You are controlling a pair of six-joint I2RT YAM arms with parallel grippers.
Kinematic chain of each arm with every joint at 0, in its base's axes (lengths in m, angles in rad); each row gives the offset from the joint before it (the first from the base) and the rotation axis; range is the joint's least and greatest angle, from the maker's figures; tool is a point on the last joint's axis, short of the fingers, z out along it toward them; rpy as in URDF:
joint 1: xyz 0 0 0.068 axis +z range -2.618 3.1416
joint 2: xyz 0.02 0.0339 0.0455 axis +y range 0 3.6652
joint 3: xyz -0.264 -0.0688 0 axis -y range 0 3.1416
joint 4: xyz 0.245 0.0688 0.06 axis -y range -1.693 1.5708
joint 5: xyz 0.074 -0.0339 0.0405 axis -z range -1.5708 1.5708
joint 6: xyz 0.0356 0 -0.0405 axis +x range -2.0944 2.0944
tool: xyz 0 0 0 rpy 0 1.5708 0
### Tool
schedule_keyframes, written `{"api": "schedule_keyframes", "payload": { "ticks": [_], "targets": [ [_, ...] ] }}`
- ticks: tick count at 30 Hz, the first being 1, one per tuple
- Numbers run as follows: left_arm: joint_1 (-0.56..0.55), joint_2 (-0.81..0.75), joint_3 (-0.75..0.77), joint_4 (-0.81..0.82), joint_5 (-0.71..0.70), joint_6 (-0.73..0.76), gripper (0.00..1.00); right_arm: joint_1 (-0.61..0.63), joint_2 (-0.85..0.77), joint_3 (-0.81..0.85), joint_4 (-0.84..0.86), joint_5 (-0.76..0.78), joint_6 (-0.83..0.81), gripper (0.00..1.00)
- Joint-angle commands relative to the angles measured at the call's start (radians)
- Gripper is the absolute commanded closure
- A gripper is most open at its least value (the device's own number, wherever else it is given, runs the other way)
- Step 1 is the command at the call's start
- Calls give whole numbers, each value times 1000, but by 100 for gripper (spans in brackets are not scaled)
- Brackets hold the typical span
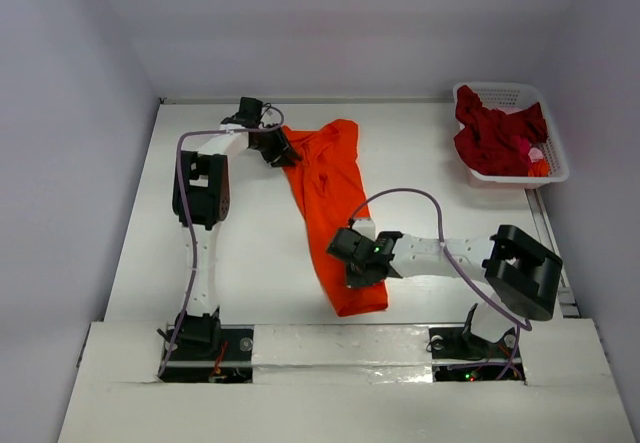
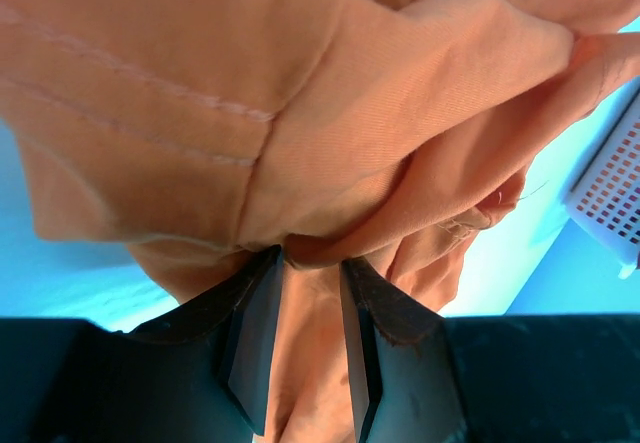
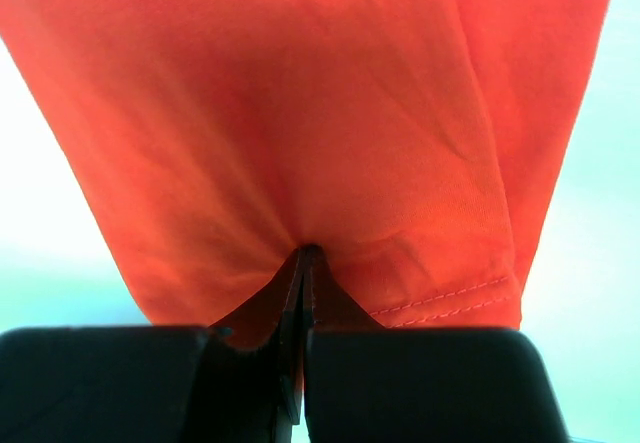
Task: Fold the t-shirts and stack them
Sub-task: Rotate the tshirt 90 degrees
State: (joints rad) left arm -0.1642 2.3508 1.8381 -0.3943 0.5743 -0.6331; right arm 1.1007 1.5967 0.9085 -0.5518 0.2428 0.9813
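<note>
The bright orange t-shirt [image 1: 330, 193] lies as a long, narrow band from the table's back middle towards the front. My left gripper [image 1: 280, 150] holds its far end: in the left wrist view a thick bunch of orange cloth [image 2: 300, 113] is wedged between the part-closed jaws of the left gripper [image 2: 310, 258]. My right gripper [image 1: 352, 260] is at the near end. There the right gripper [image 3: 305, 253] is shut tight on a thin pinch of the orange t-shirt [image 3: 300, 113], close to its stitched hem. A dark crimson t-shirt [image 1: 495, 133] sits crumpled in the basket.
The white latticed basket [image 1: 556, 143] stands at the back right corner, and its wall [image 2: 610, 188] shows in the left wrist view. Grey walls enclose the table on three sides. Both arm bases are at the near edge.
</note>
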Motion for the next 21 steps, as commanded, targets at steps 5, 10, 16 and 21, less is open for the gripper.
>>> {"api": "schedule_keyframes", "payload": {
  "ticks": [5, 10, 16, 21],
  "targets": [
    [-31, 85, 108, -28, 33, -16, 72, 22, 14, -17, 52, -59, 26, 100],
    [-52, 117, 150, -29, 55, -22, 72, 51, 37, 0, 56, -65, 28, 100],
    [-61, 150, 177, -21, 85, -33, 72, 82, 58, 33, 41, -57, 26, 100],
    [-61, 174, 197, -21, 105, -40, 72, 82, 62, 41, 39, -56, 26, 100]
  ]
}}
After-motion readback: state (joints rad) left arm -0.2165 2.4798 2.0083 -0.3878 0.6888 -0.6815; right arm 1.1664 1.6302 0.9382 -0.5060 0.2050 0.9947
